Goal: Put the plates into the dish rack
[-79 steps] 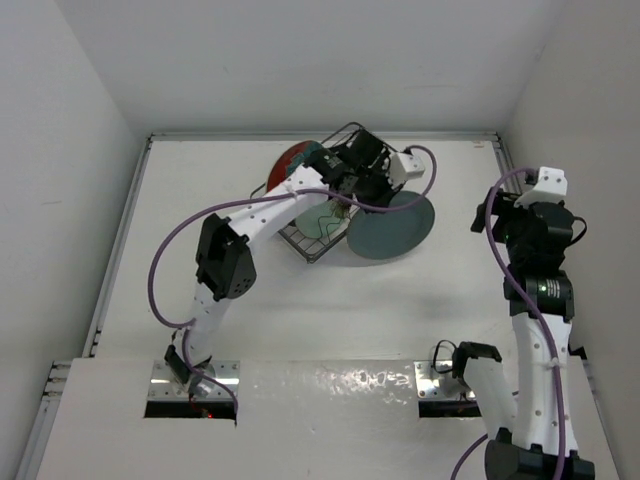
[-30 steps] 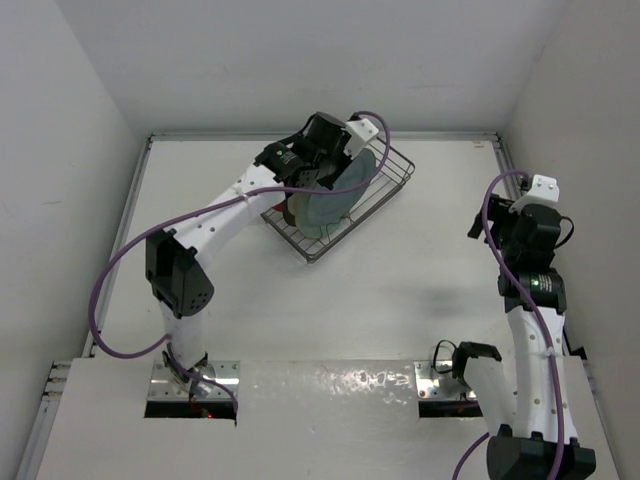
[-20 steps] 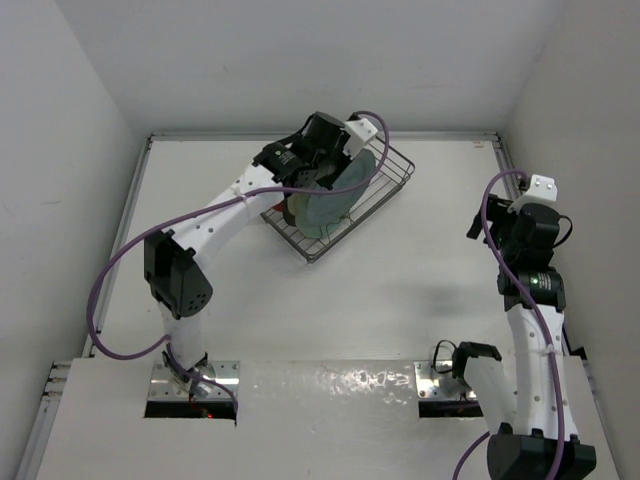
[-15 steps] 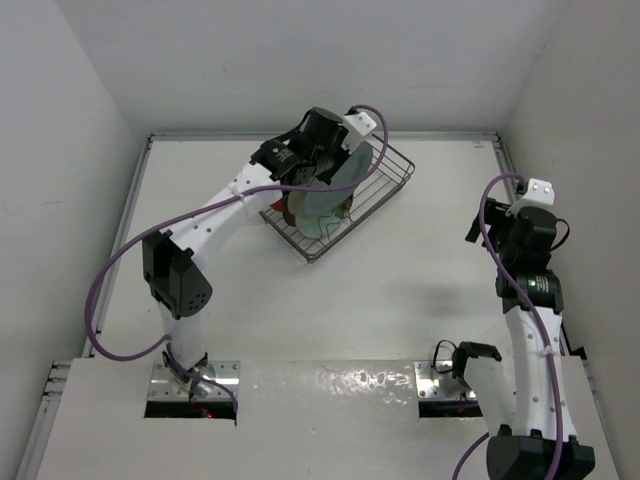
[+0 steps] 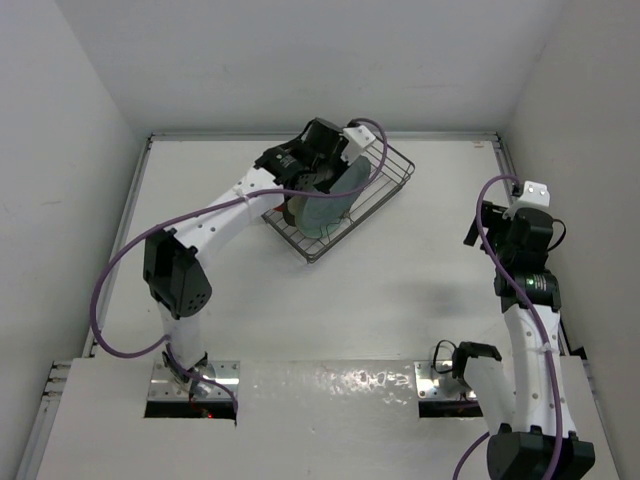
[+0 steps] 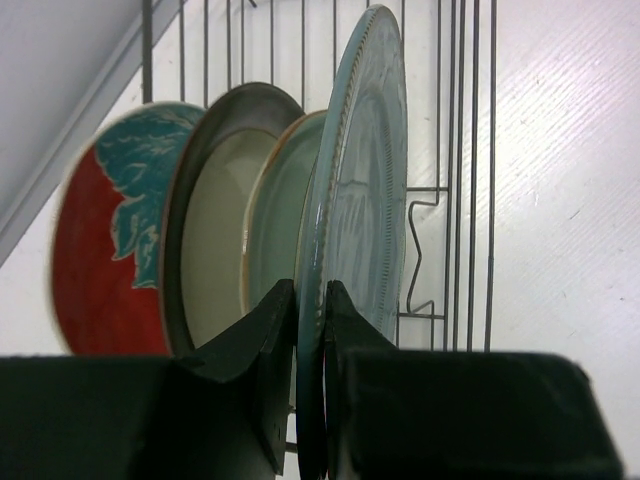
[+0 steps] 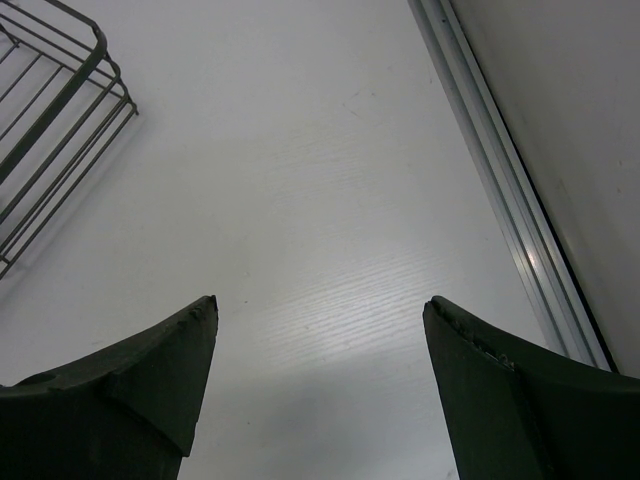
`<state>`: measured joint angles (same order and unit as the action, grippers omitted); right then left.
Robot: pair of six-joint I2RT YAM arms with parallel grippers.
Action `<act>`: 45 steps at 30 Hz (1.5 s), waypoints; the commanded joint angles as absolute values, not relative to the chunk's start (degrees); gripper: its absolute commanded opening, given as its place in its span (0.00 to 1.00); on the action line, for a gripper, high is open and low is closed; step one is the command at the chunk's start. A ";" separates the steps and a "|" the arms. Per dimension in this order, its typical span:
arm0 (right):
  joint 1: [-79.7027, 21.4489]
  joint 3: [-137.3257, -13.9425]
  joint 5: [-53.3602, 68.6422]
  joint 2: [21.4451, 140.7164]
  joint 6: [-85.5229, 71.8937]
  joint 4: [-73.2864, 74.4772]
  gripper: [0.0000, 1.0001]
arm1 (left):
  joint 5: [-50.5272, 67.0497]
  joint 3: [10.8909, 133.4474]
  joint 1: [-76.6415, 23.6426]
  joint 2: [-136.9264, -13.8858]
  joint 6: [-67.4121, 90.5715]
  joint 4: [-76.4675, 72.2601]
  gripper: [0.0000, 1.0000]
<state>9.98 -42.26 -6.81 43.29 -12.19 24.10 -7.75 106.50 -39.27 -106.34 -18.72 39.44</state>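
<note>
**Left wrist view: left hand [image 6: 310,297] grips the plain grey-teal round plate [image 6: 365,200] on edge in the rack**

Left wrist view shows the hand's two dark fingers [image 6: 270,330] almost closed, pinching the lower rim of the grey-teal plate, which stands upright at centre frame. To its left, three more plates stand on edge in a row. A pale green round plate [image 6: 283,215] is just beside it. Next comes a cream round plate with a dark brown rim [image 6: 215,245], then a red round plate with a teal pattern [image 6: 100,270] at the left of the frame. From this angle each overlaps the next, and I cannot tell whether they touch.

Wires of the rectangular dark metal wire dish rack [image 6: 470,150] run up behind the plates. A wavy divider wire shows just right of the grey-teal plate.

In the top external view the rack sits slanted on the white counter [image 5: 400,290] at upper centre, with the left arm reaching over it. The right arm stands at the right of the frame, well apart from the rack.

In the right wrist view the right hand [image 7: 320,305] is spread wide and holds nothing. The counter is below it, and a corner of the rack shows at upper left.
</note>
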 commanded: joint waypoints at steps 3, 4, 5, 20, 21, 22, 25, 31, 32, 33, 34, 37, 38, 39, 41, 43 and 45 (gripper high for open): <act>10.02 -43.24 -5.54 43.07 -11.87 22.76 0.83 | -6.86 101.10 -38.94 -102.13 -20.03 29.27 0.00; 10.02 -43.24 -5.36 42.98 -11.78 22.76 0.83 | -6.33 99.68 -38.94 -102.22 -20.65 27.79 0.00; 10.02 -43.24 -5.19 43.07 -11.60 22.85 0.83 | -5.81 98.19 -38.76 -102.13 -21.52 26.90 0.00; 10.11 -43.15 -1.93 43.33 -11.86 23.55 0.86 | -2.28 103.26 -38.14 -105.38 -21.44 27.77 0.59; 10.02 -43.24 -1.67 43.68 -11.95 23.64 0.86 | -2.63 106.40 -38.14 -105.38 -21.62 29.25 0.65; 10.02 -43.24 -1.50 44.03 -12.04 23.64 0.87 | -2.55 108.18 -38.23 -105.47 -21.80 30.14 0.69; 10.02 -43.50 -0.53 45.87 -12.92 23.82 0.87 | -2.63 116.61 -38.23 -106.08 -22.58 33.13 0.91; 10.02 -45.79 1.67 52.54 -16.43 26.80 0.91 | -17.02 128.41 -38.06 -106.52 -32.32 28.93 1.00; 10.11 -45.97 2.10 53.17 -16.78 27.07 0.92 | -19.66 128.32 -37.45 -106.35 -35.13 27.79 1.00; 10.02 -46.14 2.28 53.78 -17.14 27.59 0.93 | -22.82 128.32 -35.09 -106.43 -35.59 26.90 1.00; 10.02 -46.23 2.29 54.31 -18.10 27.77 0.94 | -23.63 128.32 -33.42 -106.78 -35.33 27.16 1.00; 10.02 -46.49 1.41 56.16 -19.51 29.18 0.97 | -25.75 124.99 -25.51 -106.44 -31.74 29.09 1.00; 10.11 -46.58 0.88 56.86 -19.95 30.05 0.98 | -26.01 120.89 -23.66 -105.91 -29.73 29.18 1.00; 10.11 -46.93 0.10 57.13 -20.39 30.58 0.99 | -25.58 118.76 -19.90 -105.39 -28.58 29.53 1.00; 10.02 -47.28 -2.54 58.00 -22.49 32.07 0.99 | -24.53 113.31 -14.10 -104.24 -24.27 29.62 1.00; 10.02 -47.55 -6.14 58.36 -25.12 33.13 0.99 | -21.63 110.32 -9.60 -104.41 -18.32 31.37 1.00; 10.02 -48.07 -8.60 58.62 -26.45 34.71 0.99 | -17.07 108.38 -3.27 -104.59 -14.34 33.57 1.00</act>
